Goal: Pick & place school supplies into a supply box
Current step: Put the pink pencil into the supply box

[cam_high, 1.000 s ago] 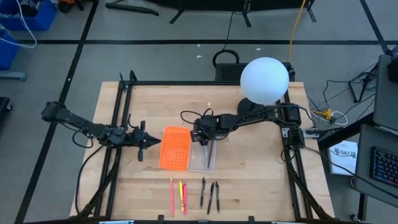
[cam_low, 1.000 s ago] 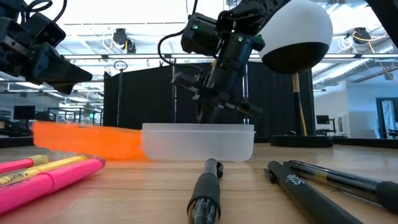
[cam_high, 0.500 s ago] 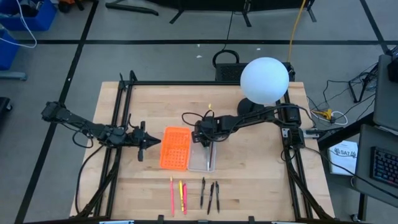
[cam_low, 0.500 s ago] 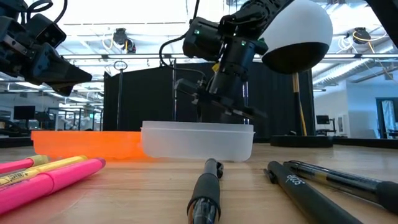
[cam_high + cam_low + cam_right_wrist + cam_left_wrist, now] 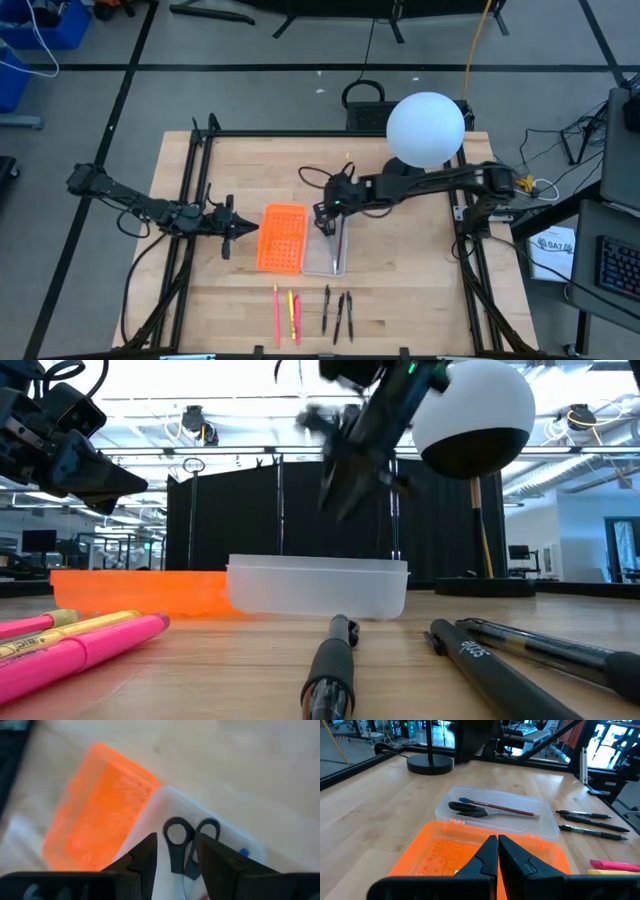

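The supply box [image 5: 325, 252] is a clear tray beside an orange perforated tray [image 5: 281, 238]. In it lie black-handled scissors [image 5: 467, 809] [image 5: 185, 842] and a red pencil [image 5: 507, 809]. My right gripper [image 5: 177, 852] [image 5: 345, 480] hangs open above the box's far end, clear of the scissors. My left gripper [image 5: 497, 854] [image 5: 243, 228] waits shut just left of the orange tray. Pink and yellow pens [image 5: 286, 314] and three black pens [image 5: 338, 313] lie flat on the table near its front edge.
A white sphere [image 5: 425, 130] sits on a stand at the table's far side. Its round black stand base [image 5: 430, 765] stands beyond the box. Bare wood lies between the trays and the row of pens.
My right gripper has risen from just above the supply box's rim to well above it, staying over the box's far end. The left arm, the trays and the pens on the table have kept still.
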Motion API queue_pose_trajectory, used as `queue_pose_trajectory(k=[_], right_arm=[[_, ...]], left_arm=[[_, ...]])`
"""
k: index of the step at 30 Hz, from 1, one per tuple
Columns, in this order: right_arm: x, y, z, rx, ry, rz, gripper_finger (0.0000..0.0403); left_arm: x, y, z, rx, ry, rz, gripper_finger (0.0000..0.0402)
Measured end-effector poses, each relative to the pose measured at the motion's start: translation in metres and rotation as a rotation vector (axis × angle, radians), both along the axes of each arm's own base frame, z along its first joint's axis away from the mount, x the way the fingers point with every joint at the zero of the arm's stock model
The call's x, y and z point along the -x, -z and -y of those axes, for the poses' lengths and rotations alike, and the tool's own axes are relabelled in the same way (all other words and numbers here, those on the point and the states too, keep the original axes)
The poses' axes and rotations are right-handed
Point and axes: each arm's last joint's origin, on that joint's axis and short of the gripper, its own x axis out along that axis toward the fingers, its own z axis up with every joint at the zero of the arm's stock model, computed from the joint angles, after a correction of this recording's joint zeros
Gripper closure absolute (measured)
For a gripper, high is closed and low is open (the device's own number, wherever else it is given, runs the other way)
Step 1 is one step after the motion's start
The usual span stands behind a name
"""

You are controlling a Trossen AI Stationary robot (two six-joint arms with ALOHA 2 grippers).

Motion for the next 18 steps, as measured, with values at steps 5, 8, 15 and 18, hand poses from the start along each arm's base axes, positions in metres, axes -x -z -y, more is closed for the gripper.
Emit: queue_pose_trajectory(k=[5,8,15,18], right_arm=[[0.029,-0.059,-0.023,0.289,-0.261,0.101,0.0299],[0.05,-0.087,-0.045,0.451,-0.343,0.153,0.0328],[0.086,-0.121,-0.082,0.717,-0.534,0.256,0.0395],[0.096,-0.118,-0.088,0.775,-0.592,0.314,0.0397]], left_arm=[[0.0,0.0,0.0,0.001,0.0,0.0,0.038],[0.0,0.0,0.0,0.001,-0.001,0.0,0.038],[0.0,0.0,0.0,0.002,-0.003,0.0,0.038],[0.0,0.0,0.0,0.005,-0.004,0.001,0.038]])
